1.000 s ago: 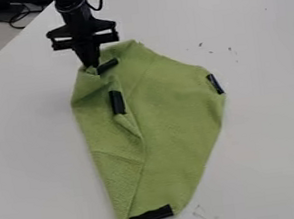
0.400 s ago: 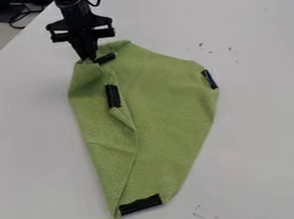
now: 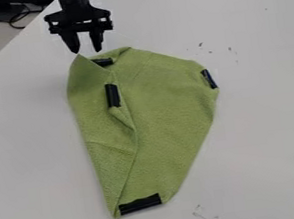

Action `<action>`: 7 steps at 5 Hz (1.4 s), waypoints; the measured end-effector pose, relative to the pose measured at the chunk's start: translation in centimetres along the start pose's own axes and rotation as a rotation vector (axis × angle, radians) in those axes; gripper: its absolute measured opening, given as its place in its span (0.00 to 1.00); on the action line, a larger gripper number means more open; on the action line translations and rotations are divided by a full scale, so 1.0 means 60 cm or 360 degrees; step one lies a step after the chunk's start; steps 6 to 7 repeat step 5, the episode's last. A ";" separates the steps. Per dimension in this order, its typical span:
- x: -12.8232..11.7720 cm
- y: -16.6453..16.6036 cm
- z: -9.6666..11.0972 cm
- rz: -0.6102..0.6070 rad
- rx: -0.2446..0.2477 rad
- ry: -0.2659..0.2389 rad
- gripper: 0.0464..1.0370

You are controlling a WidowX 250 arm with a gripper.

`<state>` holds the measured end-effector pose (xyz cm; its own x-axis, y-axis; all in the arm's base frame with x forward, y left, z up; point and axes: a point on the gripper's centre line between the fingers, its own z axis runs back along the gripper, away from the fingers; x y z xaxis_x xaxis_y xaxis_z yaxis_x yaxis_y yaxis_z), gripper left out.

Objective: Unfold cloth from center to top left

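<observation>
You're having the gripper (image 3: 87, 49) hanging at the upper left, fingers spread, gripping nothing. Just below the tips, the cloth's peaked corner (image 3: 80, 59) is poking up; you may be snagging it if you're swinging low or closing carelessly. Beside it, one dark strip (image 3: 103, 62) is lying along the top edge, partly tucked at the fold.

Farther out, the green cloth (image 3: 166, 106) is lying around the middle of the table (image 3: 268, 116), its left side doubling over in a long flap (image 3: 106, 136). Unfolding is looking incomplete. If you're pinching too deep, you're probably catching both layers and dragging everything instead of opening the fold. If you're taking too little, the corner is likely slipping out and the flap sagging back. Pulling hard towards top left is risking the lower end (image 3: 140, 204) sliding along, since nothing visible is pinning it.
</observation>
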<state>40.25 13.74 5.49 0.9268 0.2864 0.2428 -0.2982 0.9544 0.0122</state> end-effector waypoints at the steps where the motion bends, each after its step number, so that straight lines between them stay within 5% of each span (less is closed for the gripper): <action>1: -0.001 0.013 -0.002 0.0005 0.0014 0.0013 0.96; 4: -0.019 -0.033 0.005 -0.0299 0.0079 0.0143 0.96; 7: -0.028 -0.050 0.013 -0.0336 0.0051 0.0137 0.96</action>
